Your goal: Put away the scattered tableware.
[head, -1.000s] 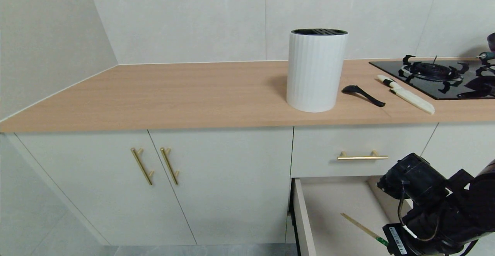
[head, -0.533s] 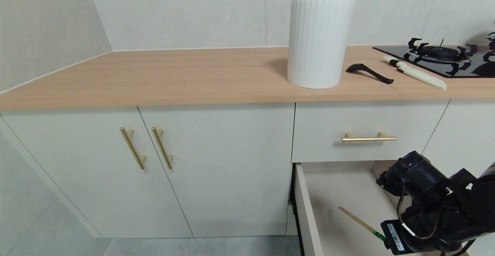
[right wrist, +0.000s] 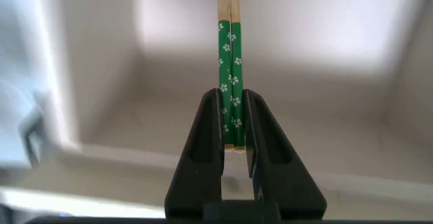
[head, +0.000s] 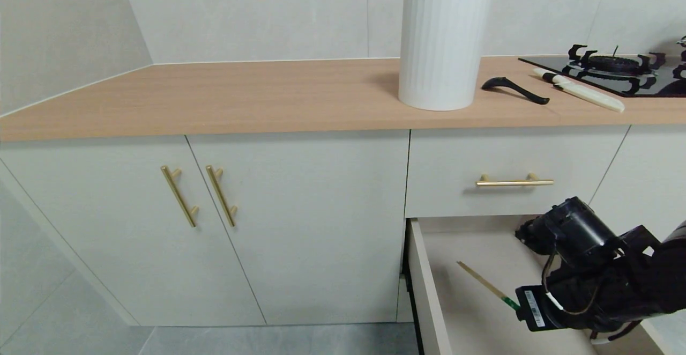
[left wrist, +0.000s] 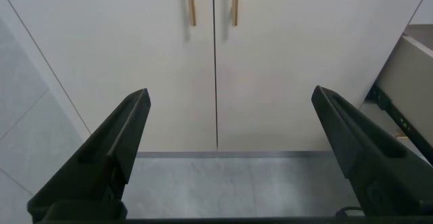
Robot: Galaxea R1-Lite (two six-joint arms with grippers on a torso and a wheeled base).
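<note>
My right gripper [right wrist: 232, 109] is clamped on a pair of green-ended chopsticks [right wrist: 230, 48]. Both pads press their painted ends and the bare wooden lengths run straight out ahead of my fingertips. In the head view the chopsticks point forward and to my left, low inside the open drawer [head: 423, 290], and I cannot tell whether their tips touch the floor. I judge the step in hand to be setting this pair down in the drawer. The next move calls for lowering my wrist until the sticks lie flat along the bottom, then parting my fingers and drawing back without dragging them out.

My left gripper [left wrist: 230, 99] hangs with its fingers spread wide and nothing between them, facing the cabinet doors [left wrist: 270, 82].

On the countertop [head: 241, 97] above the drawer, a black spoon [head: 512, 89] and a cream-coloured knife [head: 581, 91] lie side by side. They sit just to my right of the white ribbed utensil holder [head: 445, 44] and near the gas hob [head: 611, 65]. These two look like the tableware left to collect.
</note>
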